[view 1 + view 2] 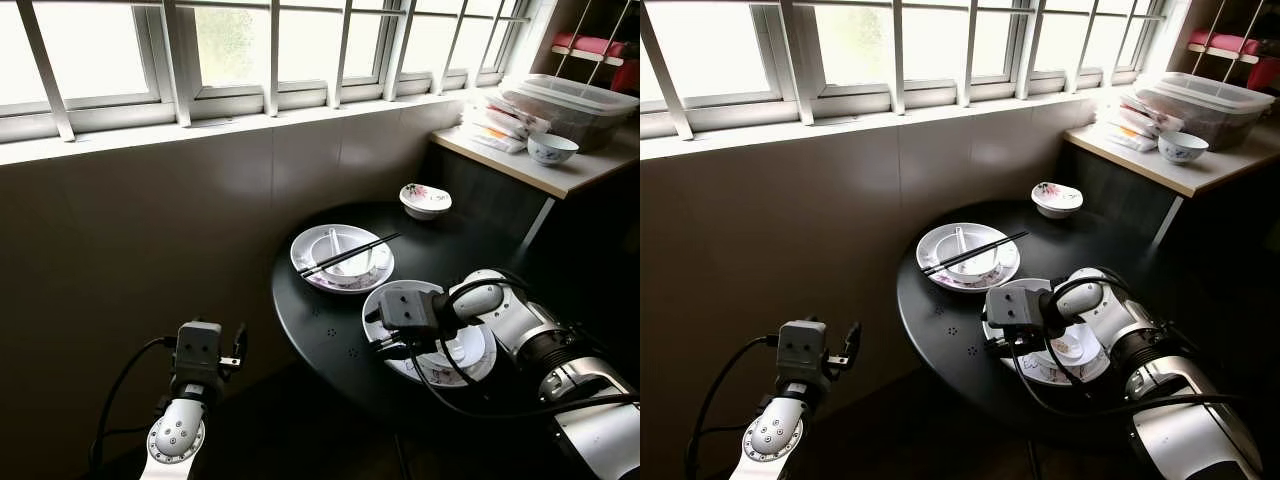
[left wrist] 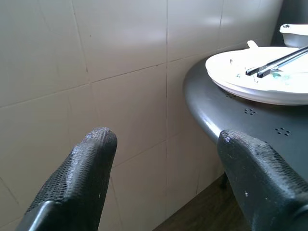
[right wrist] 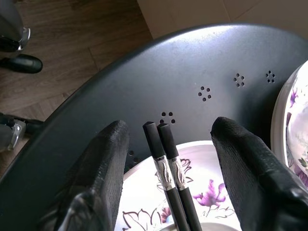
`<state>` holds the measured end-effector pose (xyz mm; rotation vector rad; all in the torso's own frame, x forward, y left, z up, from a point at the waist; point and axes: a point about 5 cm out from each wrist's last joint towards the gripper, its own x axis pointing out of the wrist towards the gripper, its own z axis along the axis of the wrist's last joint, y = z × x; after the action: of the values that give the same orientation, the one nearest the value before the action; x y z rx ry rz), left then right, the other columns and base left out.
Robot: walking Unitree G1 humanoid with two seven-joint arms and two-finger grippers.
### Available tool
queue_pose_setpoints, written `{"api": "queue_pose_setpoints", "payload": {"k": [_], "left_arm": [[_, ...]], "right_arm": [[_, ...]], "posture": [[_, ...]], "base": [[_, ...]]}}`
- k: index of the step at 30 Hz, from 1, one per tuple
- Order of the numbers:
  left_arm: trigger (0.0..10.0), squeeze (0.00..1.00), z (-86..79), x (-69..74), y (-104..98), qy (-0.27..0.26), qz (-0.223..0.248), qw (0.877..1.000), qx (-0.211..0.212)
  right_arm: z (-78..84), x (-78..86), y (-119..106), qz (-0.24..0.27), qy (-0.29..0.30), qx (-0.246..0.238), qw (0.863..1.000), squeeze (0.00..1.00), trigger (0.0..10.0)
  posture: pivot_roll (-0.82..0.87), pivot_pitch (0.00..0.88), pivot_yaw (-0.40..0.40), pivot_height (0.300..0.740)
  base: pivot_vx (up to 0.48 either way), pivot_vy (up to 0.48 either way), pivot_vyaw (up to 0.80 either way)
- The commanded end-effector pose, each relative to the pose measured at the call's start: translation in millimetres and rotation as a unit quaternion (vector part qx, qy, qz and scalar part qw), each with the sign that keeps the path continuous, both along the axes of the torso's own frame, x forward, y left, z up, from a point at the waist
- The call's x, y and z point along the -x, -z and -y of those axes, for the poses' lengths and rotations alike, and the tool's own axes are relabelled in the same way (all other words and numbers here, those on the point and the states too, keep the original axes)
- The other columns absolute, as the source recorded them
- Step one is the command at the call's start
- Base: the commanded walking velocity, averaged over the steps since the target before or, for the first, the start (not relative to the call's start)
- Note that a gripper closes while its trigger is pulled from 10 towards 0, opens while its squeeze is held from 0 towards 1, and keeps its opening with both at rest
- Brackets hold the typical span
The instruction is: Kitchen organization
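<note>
Two chopsticks (image 3: 168, 166) lie side by side between my right claw's (image 3: 166, 144) spread fingers, untouched, on the near flowered plate (image 3: 144, 211) at the round black counter's (image 1: 330, 330) edge. If I close off-centre I expect one stick to roll free or the plate to skid toward the rim. My left claw (image 2: 163, 159) hangs wide open and empty beside the tiled wall (image 2: 120, 72), outside the counter edge.

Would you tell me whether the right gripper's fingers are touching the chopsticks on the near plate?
Apart: the right wrist view shows table and plate between the chopsticks and each of the fingers.
</note>
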<state>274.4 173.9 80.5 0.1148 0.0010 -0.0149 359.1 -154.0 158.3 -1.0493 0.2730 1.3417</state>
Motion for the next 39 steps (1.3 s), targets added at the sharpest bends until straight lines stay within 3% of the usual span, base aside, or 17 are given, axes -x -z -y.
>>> {"api": "queue_pose_setpoints", "payload": {"k": [1, 24, 39], "left_arm": [[10.0, 0.0, 2.1, -0.3, 1, 0.0, -0.002, 1.0, 0.004], [10.0, 0.0, 5.0, 0.6, 4, -0.004, -0.005, 1.0, 0.012], [10.0, 0.0, 5.1, 2.2, 6, -0.007, -0.009, 1.0, 0.016]], "right_arm": [[-0.6, -1.9, -2, 0.003, -0.004, 0.007, 1.0, 0.0, 10.0], [12.4, -1.3, 18, -0.021, 0.042, 0.036, 0.998, 0.0, 10.0], [18.3, -0.9, 29, 0.006, 0.064, 0.07, 0.995, 0.0, 10.0]], "posture": [[0.07, 0.0, -0.071, 0.74], [0.07, 0.0, -0.083, 0.74], [0.08, 0.0, -0.088, 0.74]], "base": [[0.0, 0.0, 0.0], [0.0, 0.0, 0.0], [0.0, 0.0, 0.0]]}}
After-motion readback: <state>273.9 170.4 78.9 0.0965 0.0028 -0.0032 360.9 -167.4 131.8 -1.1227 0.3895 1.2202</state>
